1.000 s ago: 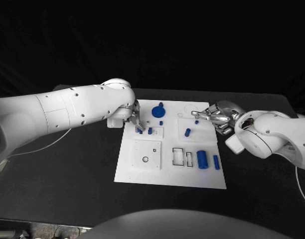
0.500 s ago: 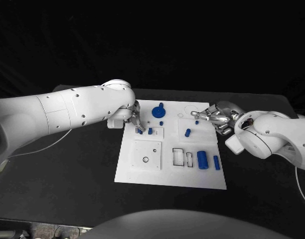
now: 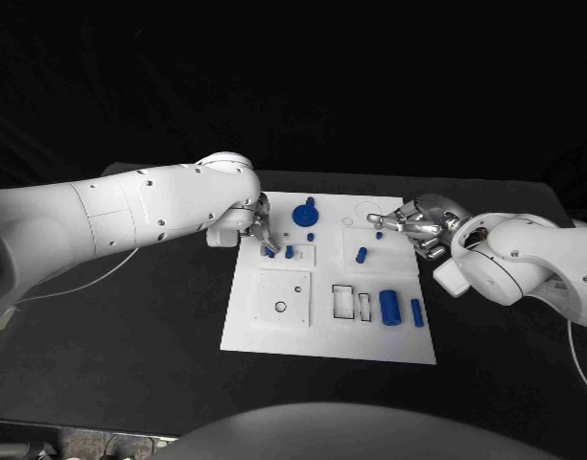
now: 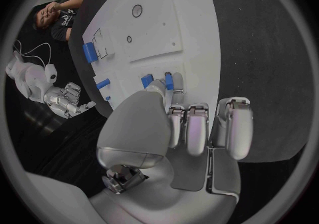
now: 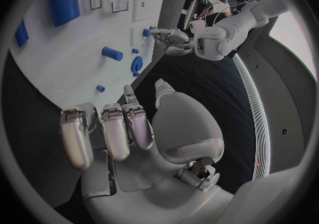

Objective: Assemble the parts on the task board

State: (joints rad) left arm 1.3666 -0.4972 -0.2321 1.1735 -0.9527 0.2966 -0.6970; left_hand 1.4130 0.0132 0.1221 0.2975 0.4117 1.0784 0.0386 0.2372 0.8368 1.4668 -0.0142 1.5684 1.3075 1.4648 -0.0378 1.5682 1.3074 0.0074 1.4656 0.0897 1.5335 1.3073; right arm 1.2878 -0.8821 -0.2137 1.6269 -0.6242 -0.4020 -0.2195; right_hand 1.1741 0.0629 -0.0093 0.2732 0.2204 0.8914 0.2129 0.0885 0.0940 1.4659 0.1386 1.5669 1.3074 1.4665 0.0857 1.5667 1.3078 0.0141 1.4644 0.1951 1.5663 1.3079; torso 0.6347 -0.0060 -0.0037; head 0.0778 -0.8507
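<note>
Your left hand (image 3: 255, 228) pinches blue peg (image 4: 169, 81) upright at board's (image 3: 328, 331) left edge; right hand (image 3: 411, 226) empty, fingers apart, off right edge.

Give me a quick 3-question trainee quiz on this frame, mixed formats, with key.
1. True or false: the right hand holds a blue part.
2. Which hand has its fingertips at the two small blue parts by the board's left edge? A) left B) right
3. Fill in: the large blue cylinder lies near the board's ____ edge, head view.

Key: 1 false, its fingers are apart with nothing in them. 2 A, the left hand; whether it grips one is unclear. 3 right.
</note>
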